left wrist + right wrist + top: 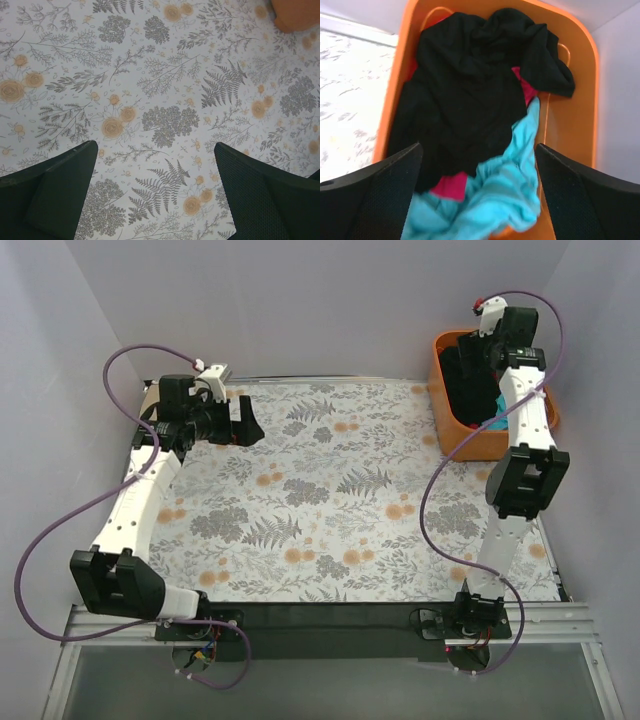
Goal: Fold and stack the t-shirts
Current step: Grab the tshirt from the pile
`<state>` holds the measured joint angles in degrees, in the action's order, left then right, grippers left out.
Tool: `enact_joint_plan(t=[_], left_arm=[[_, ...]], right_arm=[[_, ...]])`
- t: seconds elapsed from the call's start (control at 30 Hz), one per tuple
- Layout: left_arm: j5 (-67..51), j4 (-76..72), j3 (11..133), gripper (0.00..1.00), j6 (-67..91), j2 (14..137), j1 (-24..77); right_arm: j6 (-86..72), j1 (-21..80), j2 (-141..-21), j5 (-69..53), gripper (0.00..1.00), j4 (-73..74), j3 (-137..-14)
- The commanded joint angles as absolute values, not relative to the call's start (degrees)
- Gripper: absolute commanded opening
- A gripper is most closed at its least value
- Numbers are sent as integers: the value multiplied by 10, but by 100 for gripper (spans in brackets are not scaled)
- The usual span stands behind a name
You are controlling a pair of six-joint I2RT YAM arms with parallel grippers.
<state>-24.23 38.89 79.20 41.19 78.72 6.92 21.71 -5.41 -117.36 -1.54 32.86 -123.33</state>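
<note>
At the far left of the table, the left arm's black two-finger gripper (246,424) hovers over the grey-and-orange floral-patterned sheet (330,500), its fingers spread wide with only the printed cloth showing between them. The sheet covers the table surface across to the rigid orange plastic tub (470,440) at the far right corner. The right arm's black gripper (477,147) hangs over this tub, its fingers likewise wide apart and gripping nothing. Inside the tub lies a crumpled heap: the large black cloth t-shirt (465,95) on top, the magenta-pink t-shirt (447,187) peeking out beneath it, and the turquoise t-shirt (505,195) bunched along the tub's near right side
</note>
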Motion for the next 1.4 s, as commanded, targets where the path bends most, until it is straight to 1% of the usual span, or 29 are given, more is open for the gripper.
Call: enact_joint_plan(t=[0.0,0.07,0.2,0.3,0.47,0.6,0.63,0.67,0.7,0.73,0.77,0.8,0.93,0.97,1.03,1.07,1.13,1.2,1.37], left_arm=[[-265,388,798,98,423,802,70],[-263,393,798,98,424,809,70],[-261,398,790,98,420,822,70],[-257,400,781,98,416,826,70],[-237,409,779,98,413,841,70],[-234,417,778,98,415,853,70],[-234,420,778,98,416,853,70],[-233,422,779,98,417,854,70],[-230,425,780,98,418,855,70],[-230,425,781,98,418,854,70],[-231,426,781,98,418,853,70],[-234,424,780,98,418,850,70],[-242,417,780,98,427,844,70],[-242,417,781,98,428,844,70],[-231,418,782,98,422,843,70],[-217,418,782,98,419,843,70],[-178,422,785,98,419,845,70],[-163,433,797,98,424,849,70],[-177,433,809,98,439,836,68]], right_arm=[[208,-54,-1261,13,82,296,-1317],[207,-54,-1293,8,81,266,-1321],[200,-54,-1315,-15,76,162,-1269],[197,-54,-1343,-7,76,125,-1265],[189,-54,-1386,-31,76,113,-1275],[185,-54,-1411,-50,71,107,-1282],[186,-54,-1416,-51,64,107,-1286],[189,-54,-1418,-43,53,107,-1288],[188,-55,-1416,-30,26,107,-1291],[187,-55,-1412,-30,13,107,-1289],[187,-56,-1392,-29,4,107,-1286],[190,-57,-1380,-32,1,105,-1270],[185,-59,-1295,-34,1,104,-1233],[179,-62,-1252,-39,1,104,-1226],[159,-64,-1205,-50,1,106,-1205],[155,-64,-1157,-68,1,109,-1200],[140,-64,-1111,-97,1,120,-1190],[129,-64,-1052,-132,1,132,-1190],[99,-63,-956,-212,1,136,-1211]])
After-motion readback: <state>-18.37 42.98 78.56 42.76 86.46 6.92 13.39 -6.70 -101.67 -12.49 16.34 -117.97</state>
